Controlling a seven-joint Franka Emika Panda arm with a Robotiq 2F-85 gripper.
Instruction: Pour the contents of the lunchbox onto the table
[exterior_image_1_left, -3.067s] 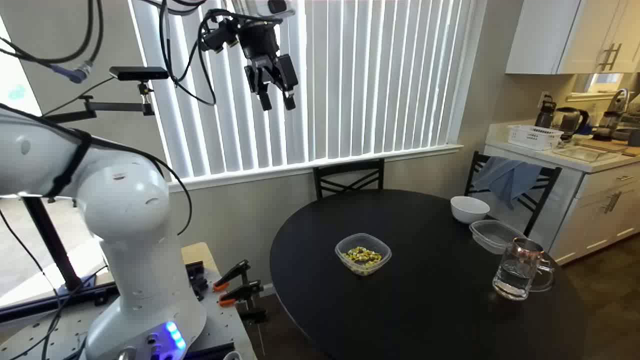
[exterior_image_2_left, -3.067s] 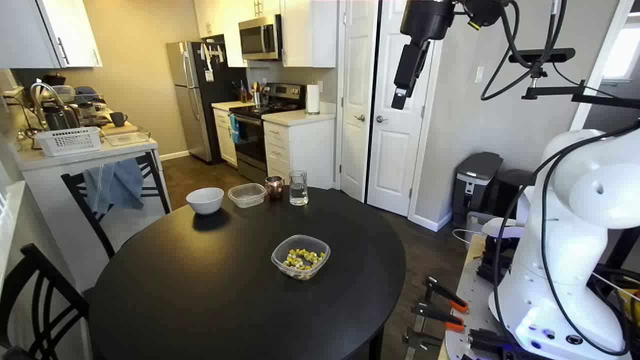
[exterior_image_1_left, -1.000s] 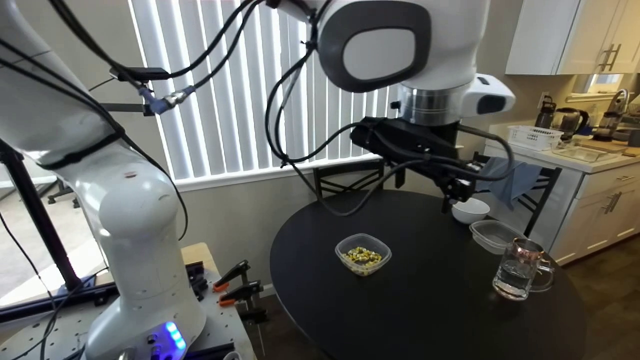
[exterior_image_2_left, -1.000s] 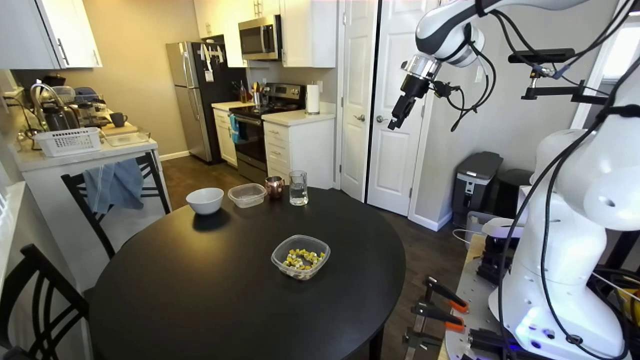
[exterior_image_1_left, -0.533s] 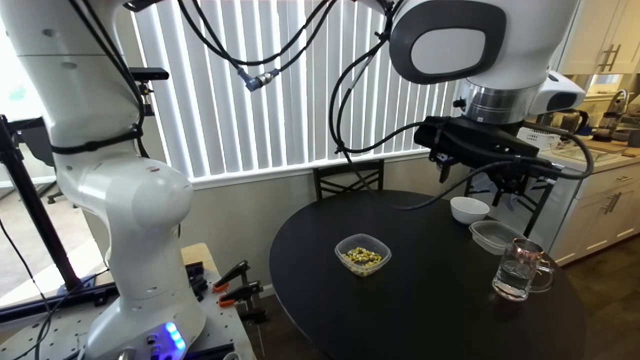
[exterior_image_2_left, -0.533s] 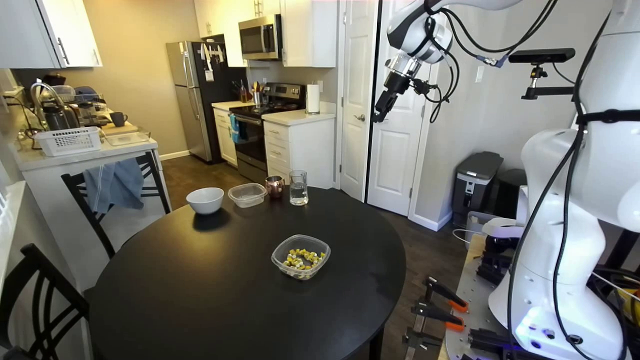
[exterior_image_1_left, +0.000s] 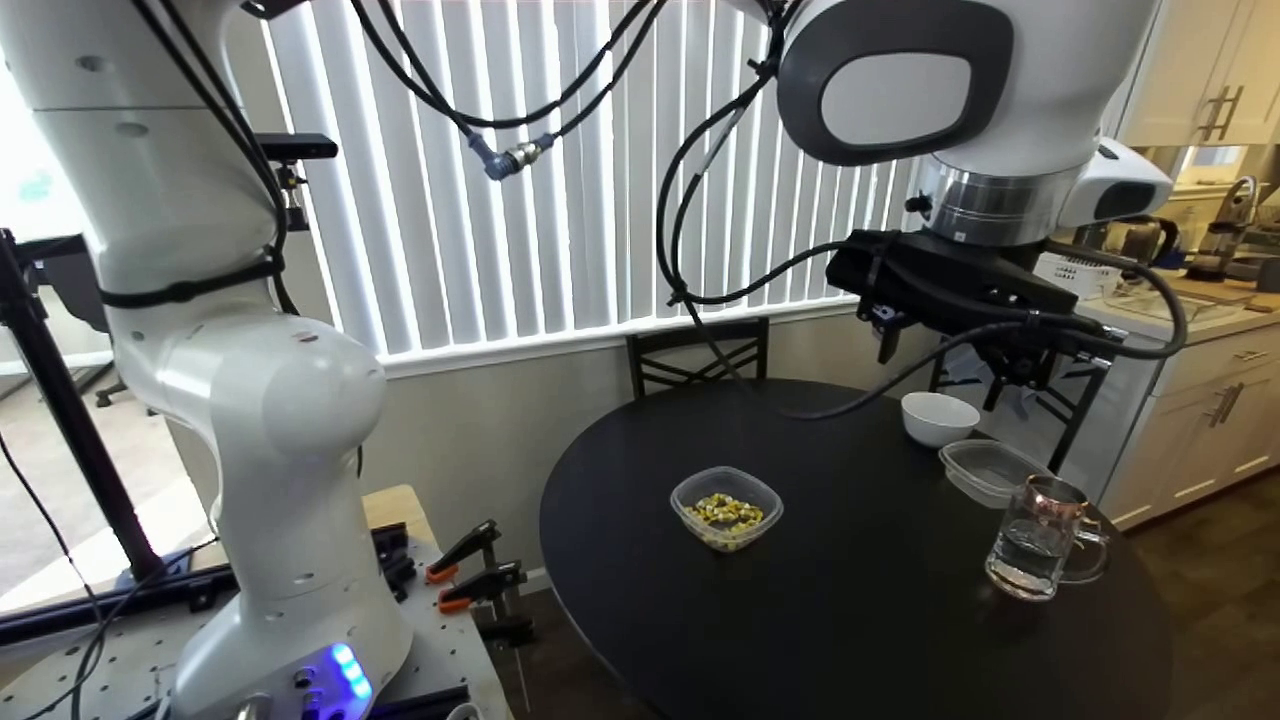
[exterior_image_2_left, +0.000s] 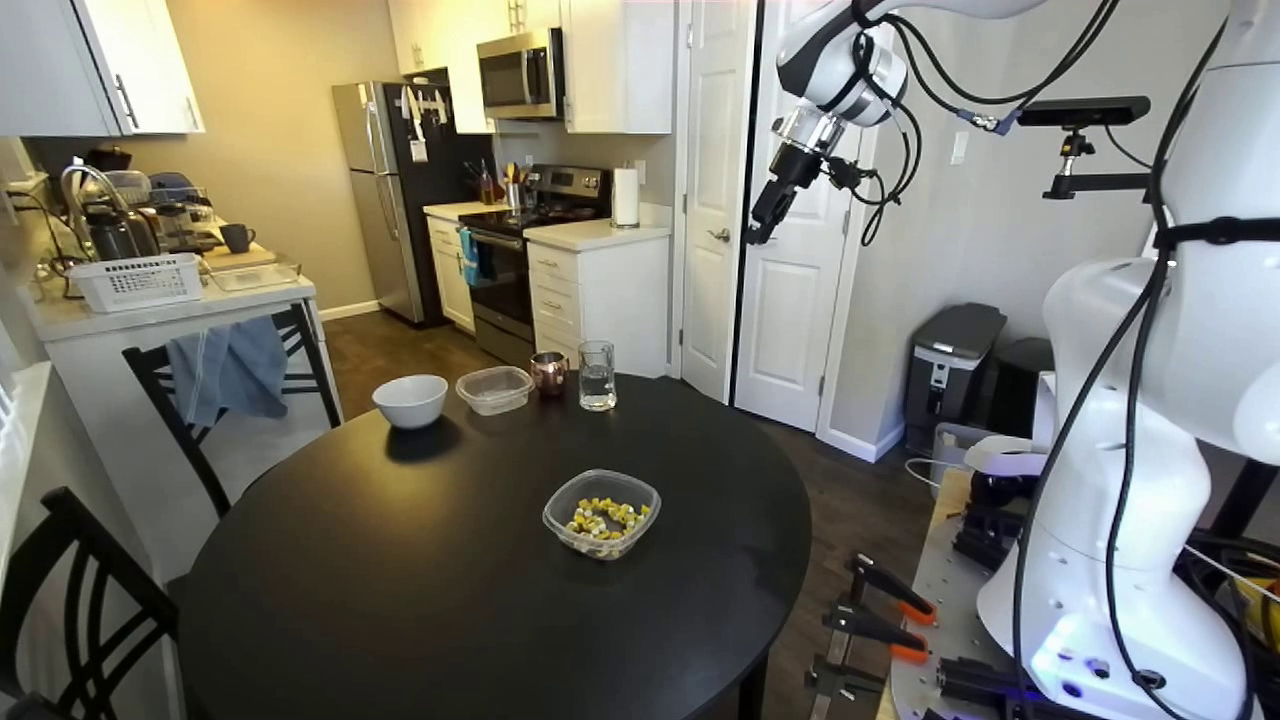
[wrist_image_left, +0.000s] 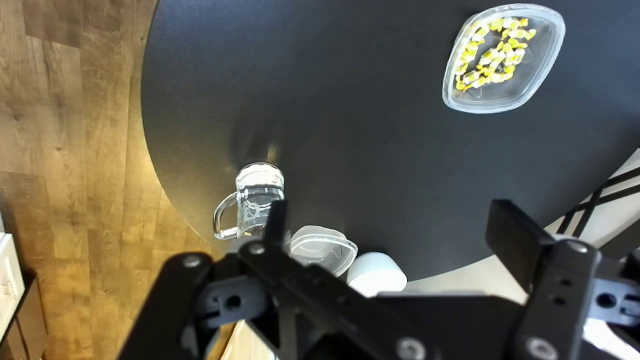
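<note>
The gripper (wrist_image_left: 388, 215) is hovering well clear of the black table (wrist_image_left: 350, 125), its fingers (wrist_image_left: 517, 245) standing wide apart. In both exterior views it is hanging farther from the robot's base (exterior_image_1_left: 300, 640) than a few seconds ago, while the clear lunchbox (wrist_image_left: 532, 62) is sitting upright in the same spot on the table, its yellowish contents (wrist_image_left: 510, 57) lying inside.

A white bowl (exterior_image_2_left: 410, 402) stood just beside a shallow clear container (exterior_image_2_left: 495, 391), followed by a copper mug (exterior_image_2_left: 549, 375) and a glass mug (exterior_image_2_left: 597, 376) holding clear liquid (exterior_image_1_left: 1028, 562). A blue towel (exterior_image_2_left: 228, 374) hung over a black chair (exterior_image_2_left: 199, 465) near a counter (exterior_image_2_left: 230, 303), where a white basket (exterior_image_2_left: 138, 284) sat.
</note>
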